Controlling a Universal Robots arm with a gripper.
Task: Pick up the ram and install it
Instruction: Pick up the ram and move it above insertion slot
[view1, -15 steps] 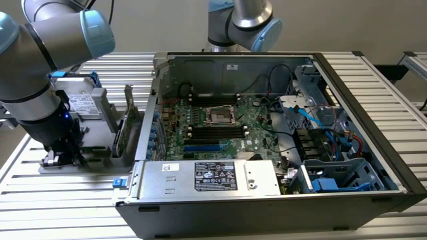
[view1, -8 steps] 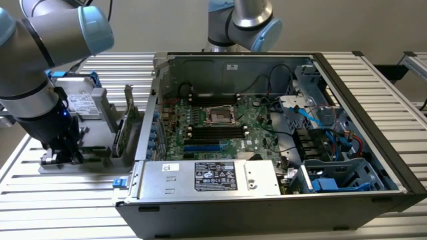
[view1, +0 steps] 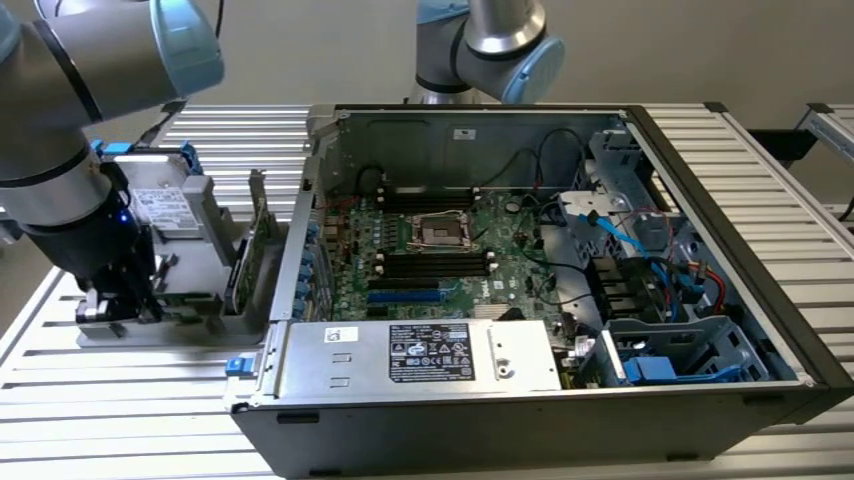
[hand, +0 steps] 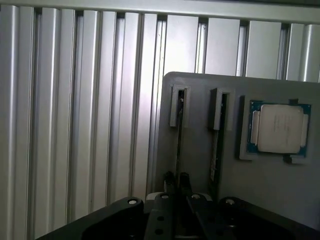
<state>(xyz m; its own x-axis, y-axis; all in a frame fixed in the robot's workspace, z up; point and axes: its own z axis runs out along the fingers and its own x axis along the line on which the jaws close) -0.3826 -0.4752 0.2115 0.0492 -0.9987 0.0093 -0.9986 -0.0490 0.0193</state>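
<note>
Slatted aluminium bench (view1: 134, 400) carries an open PC case (view1: 747, 385). A grey parts tray (view1: 200, 250) sits just beside the case, toward the bench edge on the exterior view's left. The UR arm (view1: 54, 180) reaches down over the tray, gripper (view1: 120, 300) low at it.

Progress: early, pickup stage. The ram (hand: 178, 145) sits in its tray slot, not lifted. It is in the slot nearest the tray's outer edge, with a second stick (hand: 215, 150) in the neighbouring slot and a CPU (hand: 280, 127) in a recess beyond. In the wrist view the gripper (hand: 176, 179) straddles the ram's top edge, fingertips (hand: 169, 178) close together on either side, so it looks pinched on the ram. The black memory slots (view1: 434, 262) on the motherboard (view1: 507, 240) look unfilled, so install is not done.

Orientation: the ram stands on edge, thin side up. Its long axis is level, parallel to the second stick and to the bench slats. That looks roughly in line with the motherboard slots.
</note>
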